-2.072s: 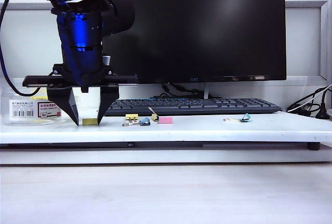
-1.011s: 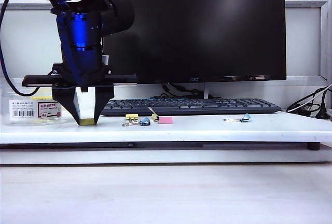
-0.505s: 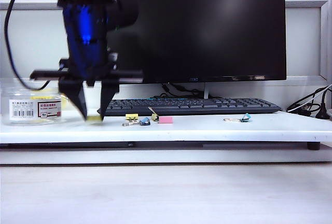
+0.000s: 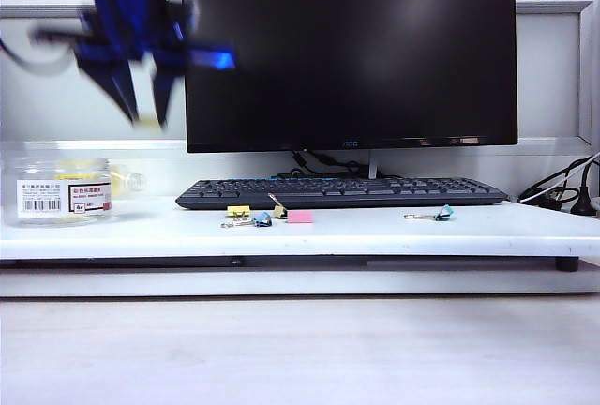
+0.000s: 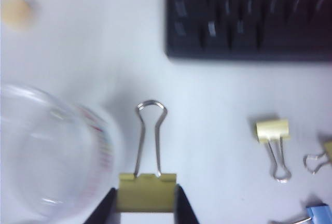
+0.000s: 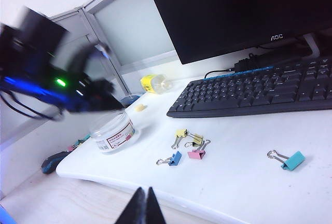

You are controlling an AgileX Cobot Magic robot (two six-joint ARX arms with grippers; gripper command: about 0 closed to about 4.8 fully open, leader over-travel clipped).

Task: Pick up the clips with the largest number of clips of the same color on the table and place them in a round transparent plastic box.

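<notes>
Clip (image 5: 147, 192), light and stiff, sits pinched by its yellow body between left fingers (image 5: 106, 211) beside the box (image 5: 52, 151); right fingers (image 6: 143, 207) seem pressed together, idle.

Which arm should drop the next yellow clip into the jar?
Left: the left gripper already grips a yellow clip beside the round transparent plastic box; the right gripper is shut and far off.

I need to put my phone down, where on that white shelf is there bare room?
Bare spots: between the pink clip and the teal clip, and right of the teal clip toward the cables. Also between the clear jar and the yellow clip. It is crowded around the clip cluster before the keyboard.
</notes>
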